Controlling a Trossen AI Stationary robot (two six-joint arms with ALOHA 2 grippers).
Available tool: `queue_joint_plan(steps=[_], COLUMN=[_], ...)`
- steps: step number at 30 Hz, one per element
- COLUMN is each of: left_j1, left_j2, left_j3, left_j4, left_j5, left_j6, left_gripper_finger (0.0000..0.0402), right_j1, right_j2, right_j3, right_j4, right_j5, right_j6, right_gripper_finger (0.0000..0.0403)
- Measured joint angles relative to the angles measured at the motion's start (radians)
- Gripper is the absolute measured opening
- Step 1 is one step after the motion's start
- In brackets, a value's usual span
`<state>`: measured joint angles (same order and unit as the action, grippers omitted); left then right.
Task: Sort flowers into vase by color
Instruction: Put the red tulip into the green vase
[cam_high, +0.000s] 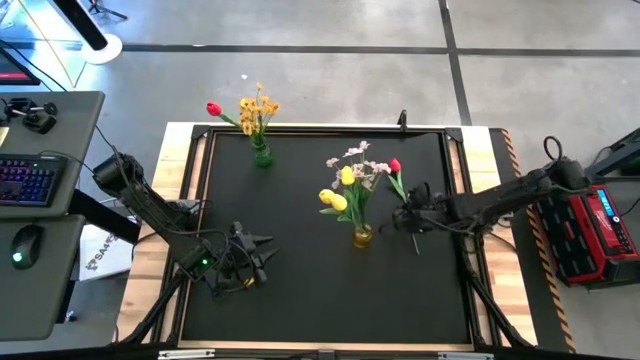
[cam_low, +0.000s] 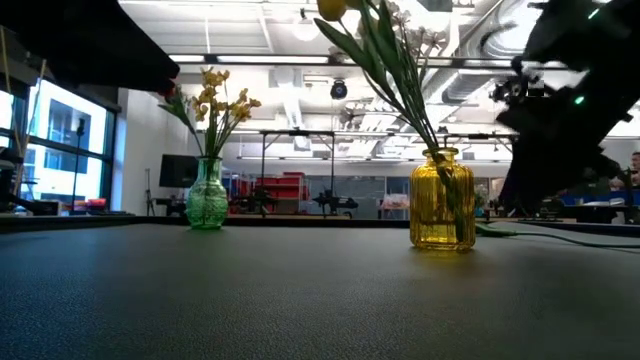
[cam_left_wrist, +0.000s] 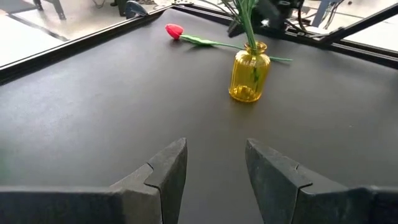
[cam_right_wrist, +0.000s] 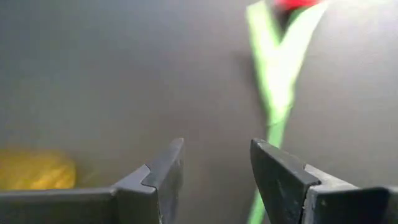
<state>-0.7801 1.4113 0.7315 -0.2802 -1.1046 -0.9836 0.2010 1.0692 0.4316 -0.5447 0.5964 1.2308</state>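
Red tulip (cam_high: 395, 166) lies flat on the black mat (cam_high: 300, 290), just beside the yellow glass vase (cam_high: 362, 236) holding the yellow tulips (cam_high: 335, 200) and pale sprig. Right gripper (cam_high: 410, 220) hovers over its green stem, jaws parted, nothing held. Left gripper (cam_high: 258, 258) waits apart, open, empty. Step in hand: pickup. Next, likely: shift sideways, straddle stem, close, carry to the green vase (cam_high: 261, 155).

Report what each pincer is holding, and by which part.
Nothing is held. The right pincer stands open just above the red flower lying on the mat, beside its stem. The left pincer is open and empty.
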Motion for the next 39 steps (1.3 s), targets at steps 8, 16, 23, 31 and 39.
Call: queue_joint_plan(steps=[8, 16, 23, 31, 39], left_j1=[0.008, 0.008, 0.008, 0.008, 0.005], left_j2=[0.000, 0.000, 0.000, 0.000, 0.000], left_j3=[0.000, 0.000, 0.000, 0.000, 0.000], left_j4=[0.004, 0.011, 0.011, 0.010, 0.010], left_j5=[0.005, 0.019, 0.019, 0.030, 0.012], left_j6=[0.000, 0.001, 0.001, 0.005, 0.089], left_gripper_finger=[0.0151, 0.0151, 0.0151, 0.0151, 0.0151], right_j1=[-0.239, -0.359, -0.372, -0.312, -0.126], right_j2=[0.139, 0.294, 0.356, 0.263, -0.017], right_j3=[-0.002, -0.001, 0.003, -0.006, 0.001], right_j4=[0.098, 0.247, 0.272, 0.214, 0.131], right_j5=[0.013, -0.039, -0.044, 0.034, 0.181], right_j6=[-0.186, -0.310, -0.323, -0.349, -0.269], right_gripper_finger=[0.0171, 0.0162, 0.0102, 0.0013, 0.0005])
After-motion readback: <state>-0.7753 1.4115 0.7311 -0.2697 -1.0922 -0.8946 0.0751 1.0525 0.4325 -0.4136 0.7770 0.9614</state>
